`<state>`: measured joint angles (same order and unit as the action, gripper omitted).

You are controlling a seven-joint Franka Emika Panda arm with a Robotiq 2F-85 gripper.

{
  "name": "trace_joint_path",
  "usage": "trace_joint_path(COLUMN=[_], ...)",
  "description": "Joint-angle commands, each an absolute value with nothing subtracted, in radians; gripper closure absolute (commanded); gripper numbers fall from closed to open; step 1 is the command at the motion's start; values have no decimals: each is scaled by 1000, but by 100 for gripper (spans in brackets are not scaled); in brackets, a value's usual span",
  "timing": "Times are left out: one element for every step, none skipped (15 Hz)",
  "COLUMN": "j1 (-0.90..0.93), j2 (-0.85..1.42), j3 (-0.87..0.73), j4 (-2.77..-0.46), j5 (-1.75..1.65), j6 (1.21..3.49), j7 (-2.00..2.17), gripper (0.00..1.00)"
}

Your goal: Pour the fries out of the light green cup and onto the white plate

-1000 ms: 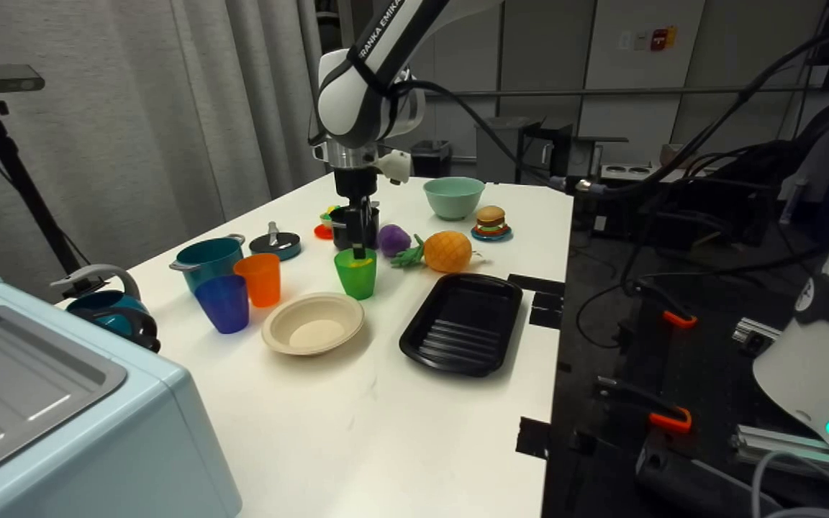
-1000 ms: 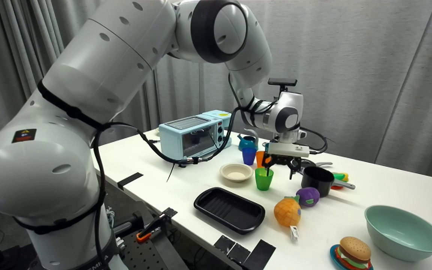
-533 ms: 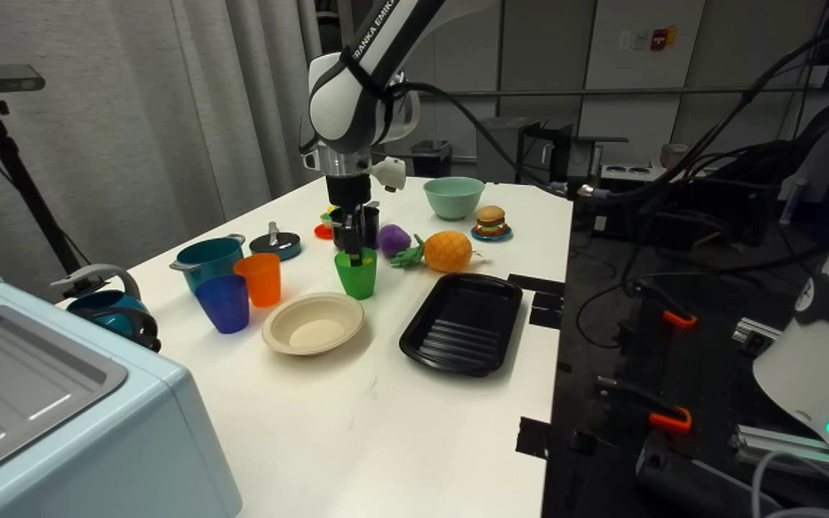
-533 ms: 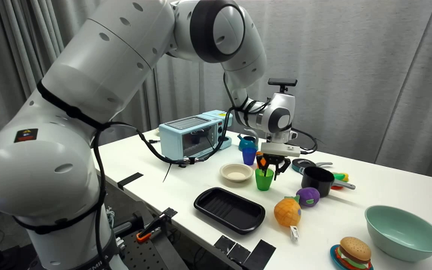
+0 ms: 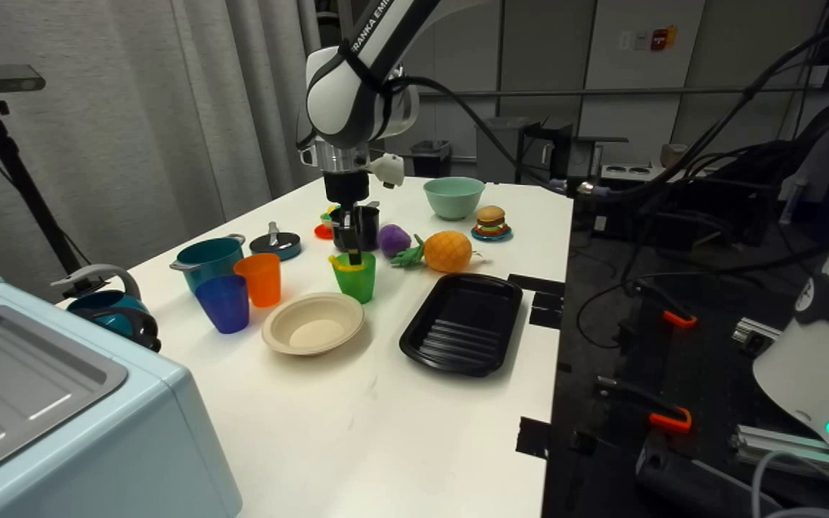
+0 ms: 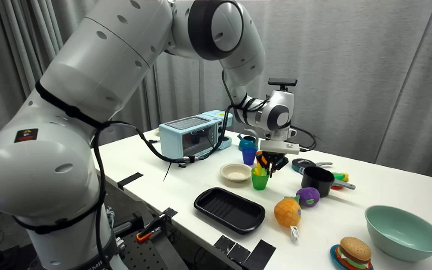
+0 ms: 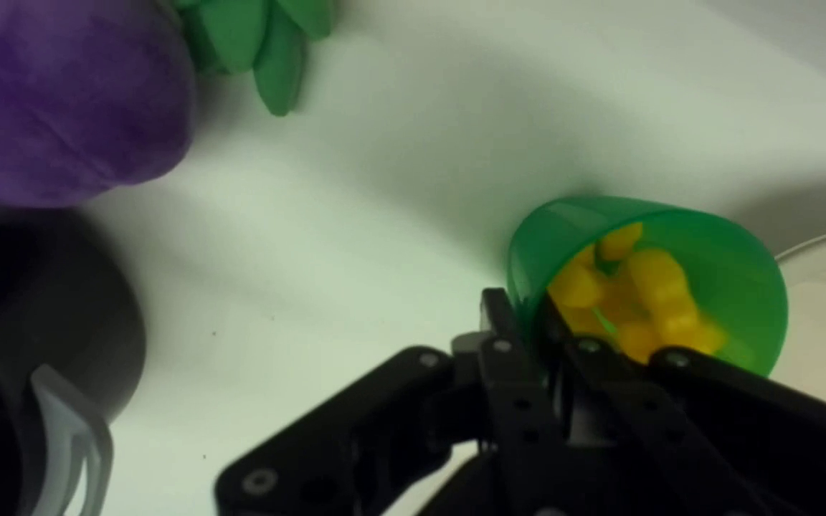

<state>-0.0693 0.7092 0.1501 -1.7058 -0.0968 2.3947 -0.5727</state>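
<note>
On the desk point(image 5: 386, 432), the white plate point(image 5: 314, 333) sits left of center in an exterior view, while at lower right in the wrist view the hand point(image 7: 524, 315) pinches one wall of the light green cup point(image 7: 728, 269), the fries point(image 7: 653, 301) piled inside, unpoured. Gripped at a single edge, the cup could pivot when tilted, dropping fries on the desk short of the plate. Where the half-second-earlier frame shows the hand spread, it now clamps across the wall, with the cup slightly farther left in both exterior views and more fries showing at its rim.
</note>
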Motion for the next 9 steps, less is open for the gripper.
trace_joint_path(j1=[-65, -65, -66, -66, -64, -60, -56, -53, -49], j2=[689, 687, 687, 687, 687, 685, 683, 683, 682], j3=[147, 147, 147, 147, 146, 141, 135, 131, 126], j4=[-1726, -1726, -1726, -1727, -1728, -1730, -1733, -1736, -1740], j5=[-100, -100, -99, -99, -99, -101, -102, -105, -110], j6=[2382, 2382, 2383, 2384, 2386, 2391, 2397, 2412, 2430], j7=[-570, -570, -569, -568, -563, -551, -531, -516, -498], gripper=[100, 100, 99, 99, 99, 99, 99, 99, 99])
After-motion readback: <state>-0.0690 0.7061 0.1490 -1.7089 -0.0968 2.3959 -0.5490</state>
